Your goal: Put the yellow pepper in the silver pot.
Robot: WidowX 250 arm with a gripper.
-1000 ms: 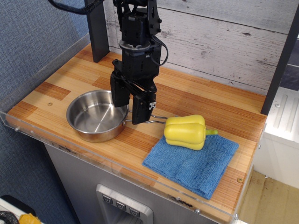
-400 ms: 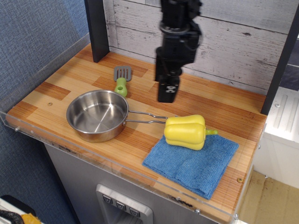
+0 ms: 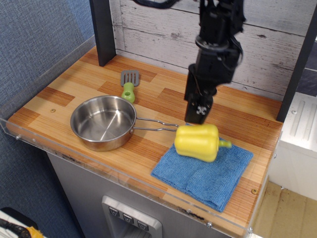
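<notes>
Wooden counter [image 3: 237,115] – pot [image 3: 103,122], spatula [image 3: 129,84], cloth [image 3: 203,168]

Bright, even, diffuse light fills the scene, apparently from overhead, so shadows stay soft and short: a faint one hugs the silver pot [image 3: 103,122] at about 6 o'clock, and another lies under the yellow pepper [image 3: 196,142] on the blue cloth [image 3: 203,171]. Pale glare streaks the pot's inner wall, a soft sheen sits on the pepper's top, and the clear guard [image 3: 124,174] along the worktop [image 3: 74,87] edge catches a thin white glint. Focus is sharp on the wood grain, while the gripper [image 3: 197,113] looks slightly smeared.
</notes>
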